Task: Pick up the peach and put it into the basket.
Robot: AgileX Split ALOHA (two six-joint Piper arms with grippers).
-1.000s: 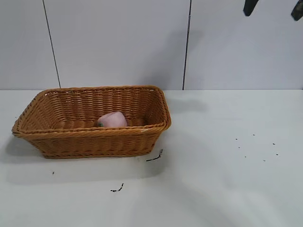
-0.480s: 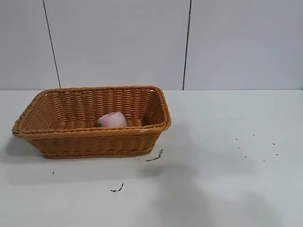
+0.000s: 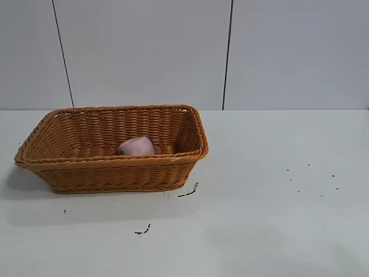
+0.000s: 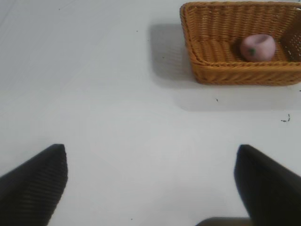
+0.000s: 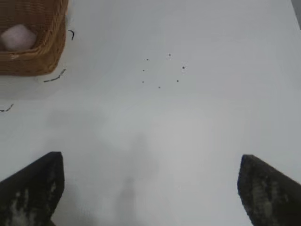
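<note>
- Your landmark is the basket [image 3: 112,147], which sits on the white bench [image 3: 271,202] toward the left arm's side in the exterior view.
- The peach [image 3: 136,146] lies inside the basket, on its woven floor, close behind the near wall and a little toward the right-hand end; its small green stem mark faces the basket's left end.
- In the left wrist view you see the same thing: the peach [image 4: 257,47] rests inside the basket [image 4: 221,42], touching nothing but the wicker.
- Your left gripper [image 4: 150,183] hangs above bare bench, well apart from the basket, with its fingers [image 4: 35,186] spread wide and nothing between them.
- Your right gripper [image 5: 150,188] also hangs over bare bench, well away from the basket [image 5: 37,47], its fingers [image 5: 268,193] wide apart and empty.
- The peach [image 5: 19,36] shows in that view too, down inside the basket.
- Small dark marks [image 3: 188,192] lie on the bench just beside the basket's near right corner, and fine specks [image 3: 311,179] dot the bench farther out on the right arm's side.
</note>
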